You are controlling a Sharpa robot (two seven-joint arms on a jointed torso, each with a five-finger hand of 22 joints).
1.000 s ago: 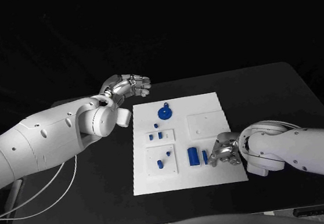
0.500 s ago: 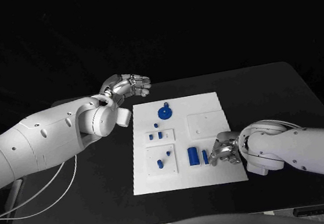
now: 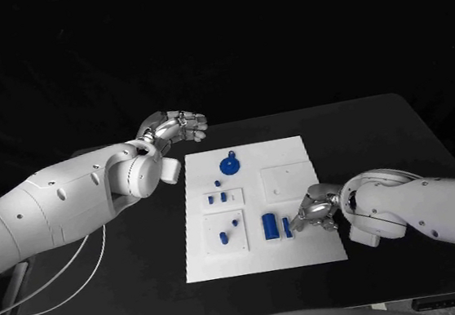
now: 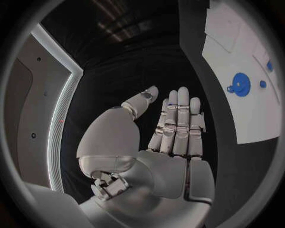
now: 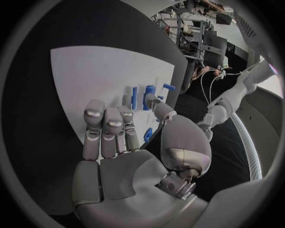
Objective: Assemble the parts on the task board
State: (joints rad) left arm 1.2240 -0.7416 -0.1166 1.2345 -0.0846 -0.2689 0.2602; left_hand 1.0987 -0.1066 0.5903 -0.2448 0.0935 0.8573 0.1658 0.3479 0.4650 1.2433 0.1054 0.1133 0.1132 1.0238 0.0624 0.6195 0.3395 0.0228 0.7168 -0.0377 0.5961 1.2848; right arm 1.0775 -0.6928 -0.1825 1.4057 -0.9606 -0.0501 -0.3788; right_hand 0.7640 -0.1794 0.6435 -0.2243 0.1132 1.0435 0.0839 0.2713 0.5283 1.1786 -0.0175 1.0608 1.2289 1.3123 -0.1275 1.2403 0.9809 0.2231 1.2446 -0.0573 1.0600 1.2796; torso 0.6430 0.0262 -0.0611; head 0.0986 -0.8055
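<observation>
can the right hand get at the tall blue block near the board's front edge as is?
Probably yes: the right hand hovers open right beside the tall blue block on the task board, nothing between but a thin blue piece.

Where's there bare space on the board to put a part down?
The task board's near strip, below the blue parts, and its far right corner beside the round part are bare. It is crowded where the right hand hovers by those parts.
</observation>
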